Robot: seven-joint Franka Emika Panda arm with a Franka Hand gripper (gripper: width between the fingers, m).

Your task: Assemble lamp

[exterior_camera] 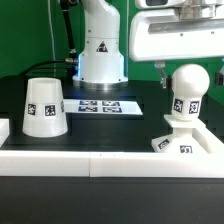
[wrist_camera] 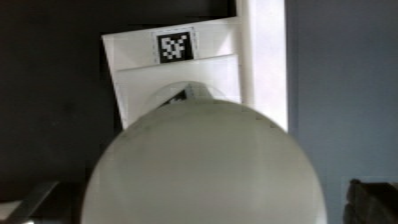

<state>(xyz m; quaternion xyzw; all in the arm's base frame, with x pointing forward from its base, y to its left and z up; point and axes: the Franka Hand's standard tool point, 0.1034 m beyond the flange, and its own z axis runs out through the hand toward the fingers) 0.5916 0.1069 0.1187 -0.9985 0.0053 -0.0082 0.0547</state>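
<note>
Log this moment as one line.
bulb: upright on base | gripper: open, at bulb top | shade: standing apart at exterior view's left, not yet fitted

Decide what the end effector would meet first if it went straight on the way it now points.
The ball bulb: in the wrist view it fills the line directly ahead of the end effector, seated on the lamp base. Depth is unclear, so the gap is uncertain.
</note>
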